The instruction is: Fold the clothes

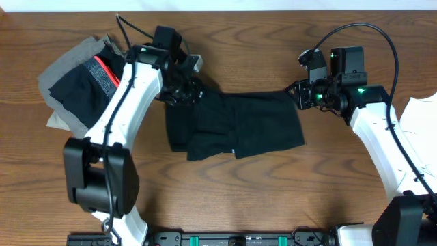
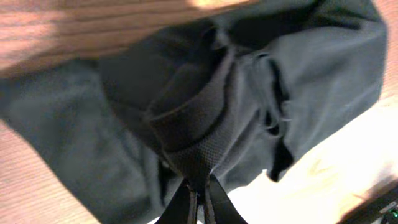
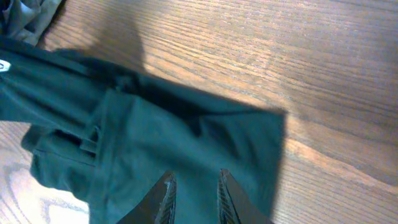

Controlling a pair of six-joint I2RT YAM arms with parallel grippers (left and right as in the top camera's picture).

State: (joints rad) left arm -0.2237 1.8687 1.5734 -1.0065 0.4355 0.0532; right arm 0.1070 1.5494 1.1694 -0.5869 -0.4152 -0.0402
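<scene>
Lying rumpled in the middle of the wooden table (image 1: 273, 41), the black garment (image 1: 239, 130) fills the centre of the overhead view, with the left gripper (image 1: 186, 89) at its far left corner and the right gripper (image 1: 301, 96) at its far right corner. Only this view shows the whole pile of clothes (image 1: 82, 85) at the far left, grey cloth under a black piece with a red band, and a white piece (image 1: 422, 116) at the right edge. The left wrist view settles what the overhead cannot: the left gripper (image 2: 198, 191) is clamped together on a ribbed fold of the black garment (image 2: 186, 124), which bunches up from the fingers. The right wrist view shows the right gripper (image 3: 196, 196) with its fingers (image 3: 165, 199) a narrow gap apart over the far right part of the black garment (image 3: 186, 137); whether they pinch the cloth I cannot tell. A small white label (image 3: 3, 65) shows at the left edge. The table is brown with a clear grain, brightly lit in patches.
</scene>
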